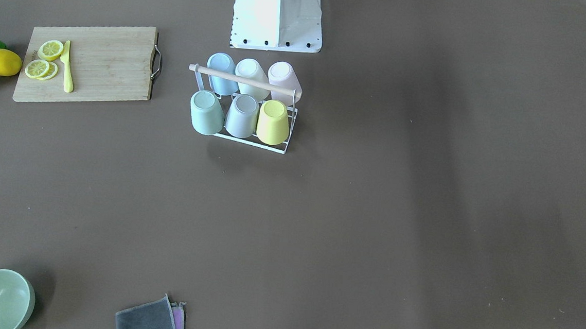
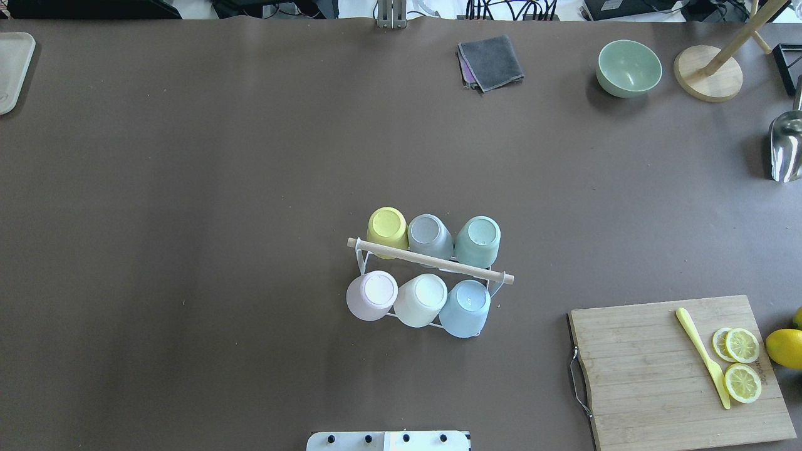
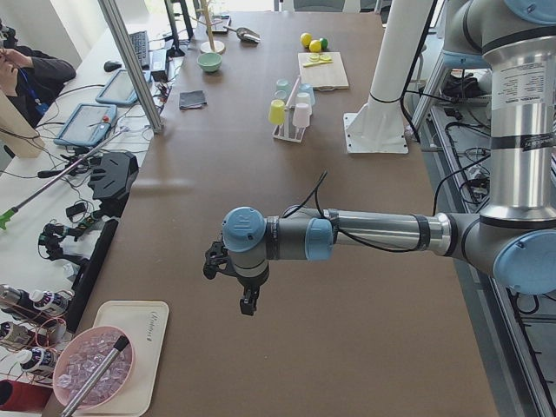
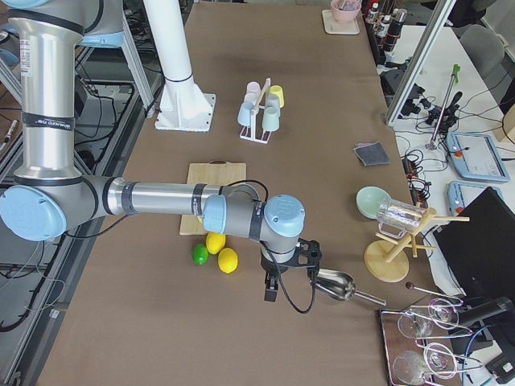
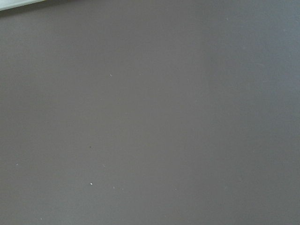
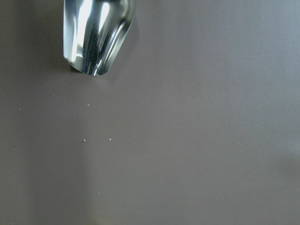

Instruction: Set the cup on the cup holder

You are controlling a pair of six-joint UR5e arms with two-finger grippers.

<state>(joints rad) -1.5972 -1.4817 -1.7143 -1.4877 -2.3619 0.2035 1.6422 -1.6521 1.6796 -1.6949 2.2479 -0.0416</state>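
Jaws of both grippers showed only in the side views, so I cannot tell whether they stood wide or narrow; no cup showed at either. The left gripper (image 3: 248,301) hung over bare table (image 2: 188,188) at one end. The right gripper (image 4: 269,288) hung at the other end, near a shiny metal scoop (image 4: 334,287). Both were well apart from the cup holder (image 2: 432,260), which stood mid-table in front of the robot's base.

The job looked finished: six cups (image 2: 421,299) sat upside down on the holder, three to each side of its rod (image 1: 247,80), and no loose cup lay anywhere in view.

The cups were matte, tapered and flat-bottomed, in pale yellow, grey, mint, pink, cream and blue. The holder was thin white wire, its rod round pale wood.
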